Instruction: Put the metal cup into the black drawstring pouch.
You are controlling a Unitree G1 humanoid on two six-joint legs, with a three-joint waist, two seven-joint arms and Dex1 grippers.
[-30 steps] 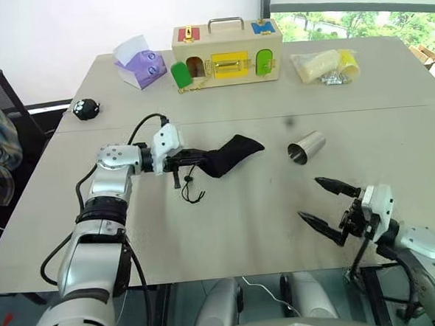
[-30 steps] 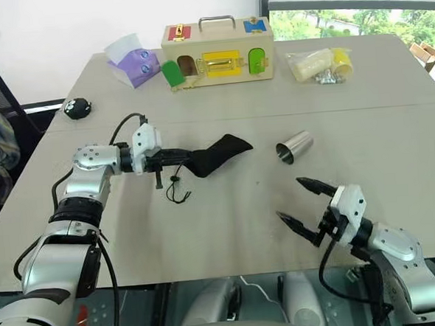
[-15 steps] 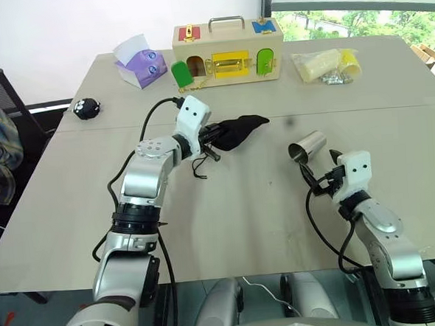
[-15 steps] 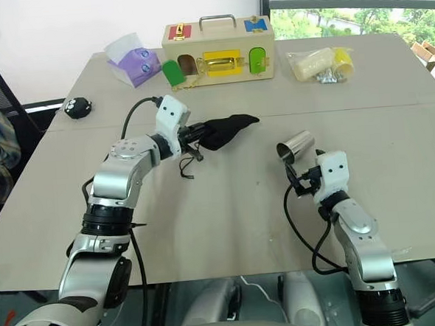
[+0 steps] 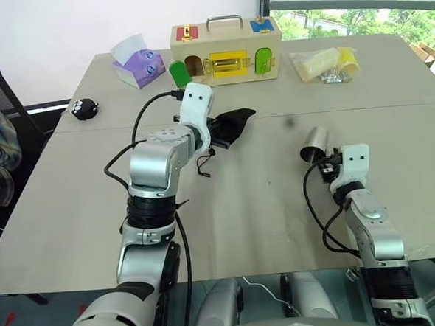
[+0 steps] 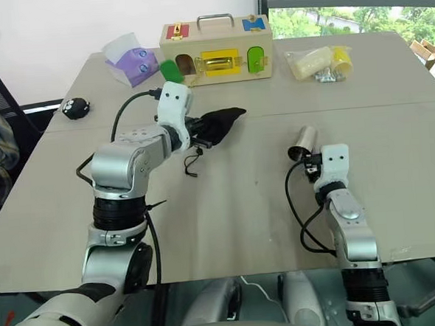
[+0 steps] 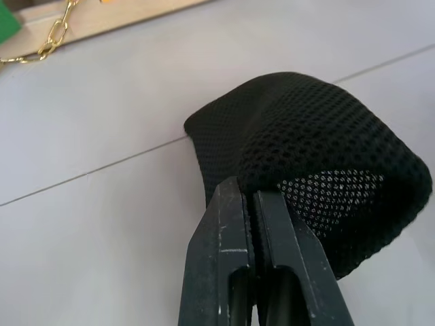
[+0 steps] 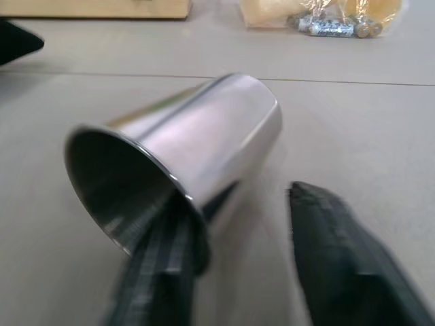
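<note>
I am working over a pale grey table (image 5: 244, 228) with a window behind it and a wooden latch box (image 5: 225, 53) at its far edge. My left gripper (image 7: 253, 204) is clamped fully shut on the rim of the black drawstring pouch (image 5: 228, 125), which hangs from the fingertips and trails away ahead of them, its cord dangling beneath the wrist. My right gripper (image 8: 238, 224) sits at the metal cup (image 8: 180, 159), which lies on its side directly ahead of the fingers, open mouth facing back toward the wrist. One finger (image 8: 160, 272) reaches inside the cup's rim; the other finger (image 8: 340, 251) stands apart beside it, so the jaws are part open and I cannot confirm a grip. I judge the step in hand to be the pickup of the cup, the pouch already being secured. The next move calls for the jaws to close squarely across the cup wall; smooth steel may roll or squirt out.
</note>
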